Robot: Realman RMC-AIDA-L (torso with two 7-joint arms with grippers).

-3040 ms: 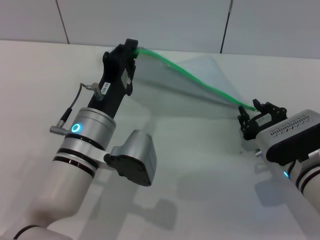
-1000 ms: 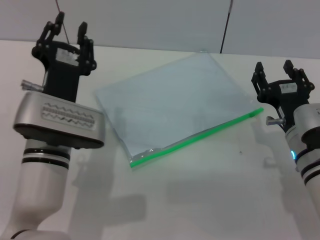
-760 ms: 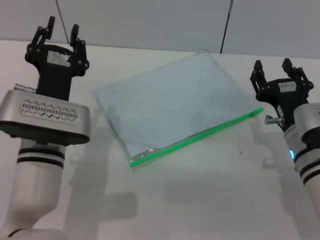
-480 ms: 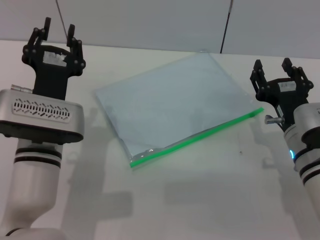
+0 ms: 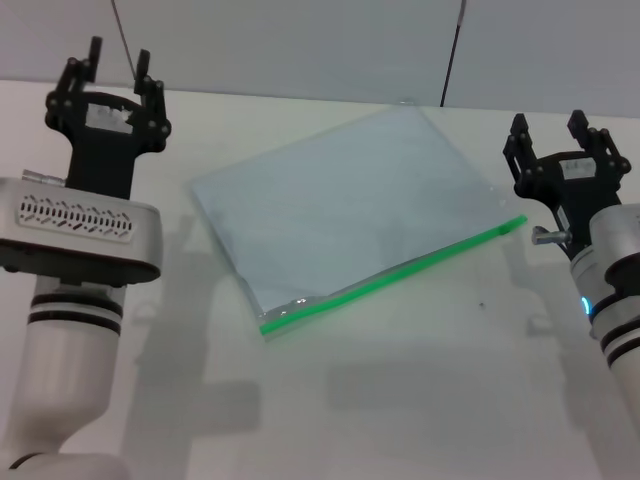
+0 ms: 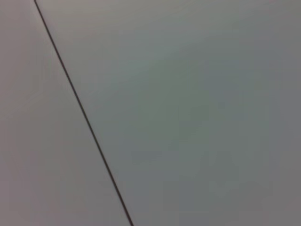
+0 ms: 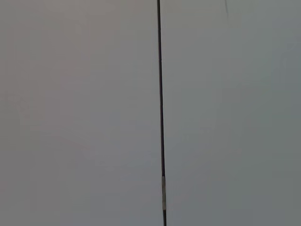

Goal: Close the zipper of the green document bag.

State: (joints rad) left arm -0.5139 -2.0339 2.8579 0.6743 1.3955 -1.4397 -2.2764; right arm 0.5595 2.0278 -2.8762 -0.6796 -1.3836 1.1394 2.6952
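The green document bag (image 5: 340, 210) lies flat on the white table (image 5: 400, 400) in the head view, a pale bluish translucent pouch turned at an angle. Its zipper (image 5: 400, 272) runs as a bright green strip along the near long edge, from near left up to far right. A small pale spot that may be the slider shows near its left end. My left gripper (image 5: 113, 62) is raised at the far left, open and empty, well clear of the bag. My right gripper (image 5: 560, 132) is raised at the right, open and empty, just beyond the zipper's right end.
A grey panelled wall (image 5: 300, 45) with dark seams stands behind the table. Both wrist views show only this wall (image 6: 188, 117) and its seam (image 7: 161, 117).
Three seconds ago both grippers held the bag lifted by its green edge. Now it lies flat on the table, both grippers are open and raised, and the right one has lifted a good way.
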